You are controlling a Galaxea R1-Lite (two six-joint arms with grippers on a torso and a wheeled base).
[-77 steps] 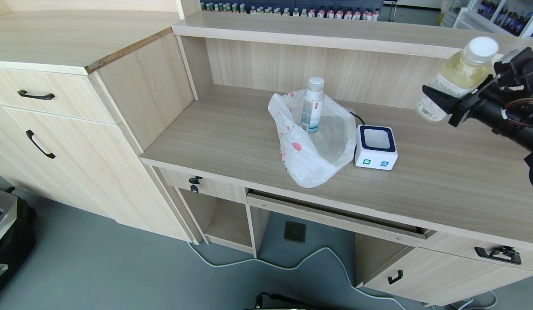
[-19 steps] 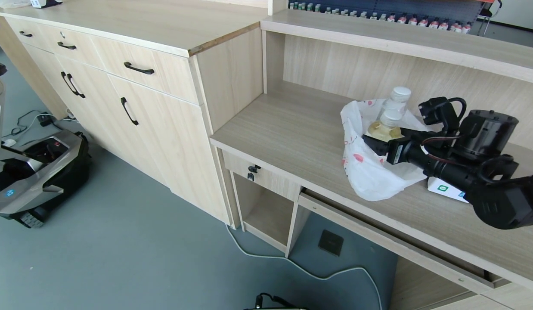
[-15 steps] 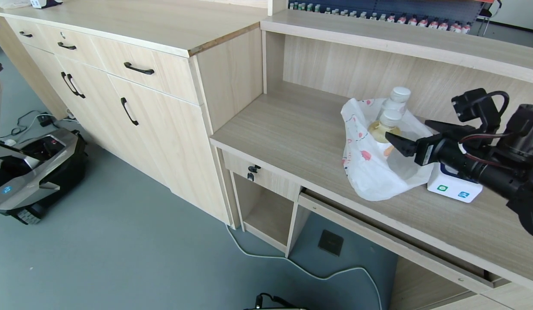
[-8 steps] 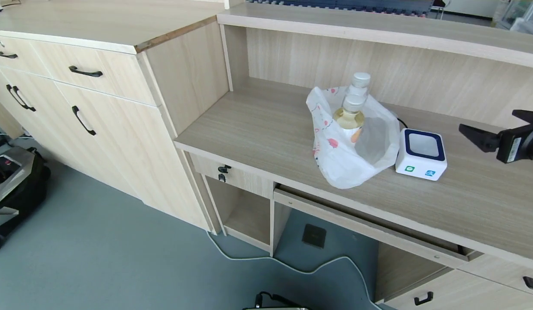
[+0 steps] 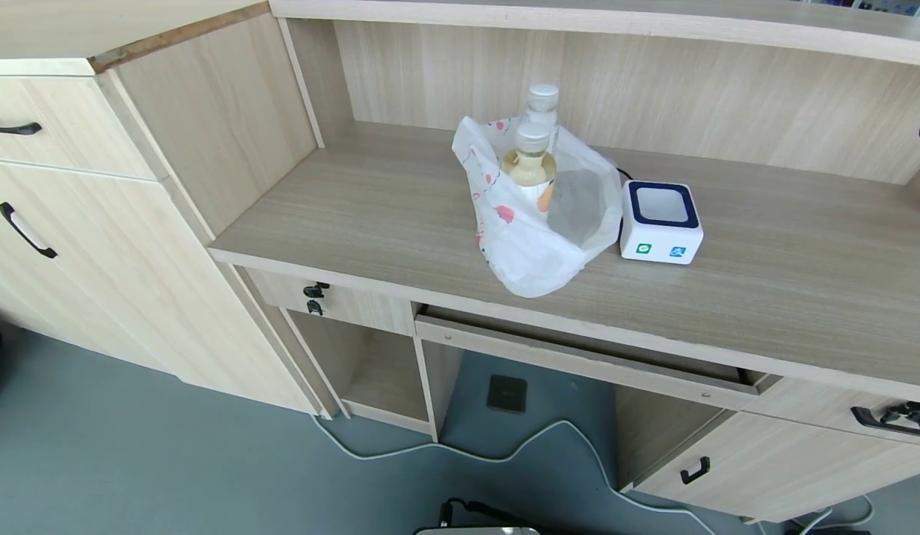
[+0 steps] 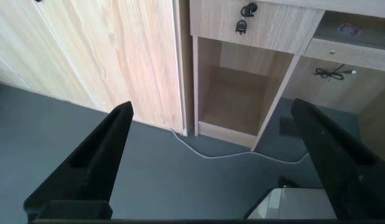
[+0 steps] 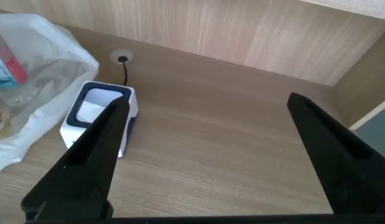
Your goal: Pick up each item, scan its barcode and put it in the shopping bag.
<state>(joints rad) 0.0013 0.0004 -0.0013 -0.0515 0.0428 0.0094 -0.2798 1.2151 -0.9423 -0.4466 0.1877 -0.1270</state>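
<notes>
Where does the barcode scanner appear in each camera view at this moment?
Head view: scanner right of centre on the counter, close beside the shopping bag.
Right wrist view: scanner on the counter, next to the shopping bag.
Left wrist view: aimed below the counter at the floor and open cupboard bay.
Shared landmark: the shopping bag; the drawer lock ties in the left wrist view.

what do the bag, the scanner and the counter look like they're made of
Shopping bag: probably thin plastic film; translucent white, crumpled, bottles show through. Scanner: likely hard plastic; smooth white shell, dark blue rim, glossy top window. Counter: wood-look board, perhaps laminate; matte, pale, even grain.
</notes>
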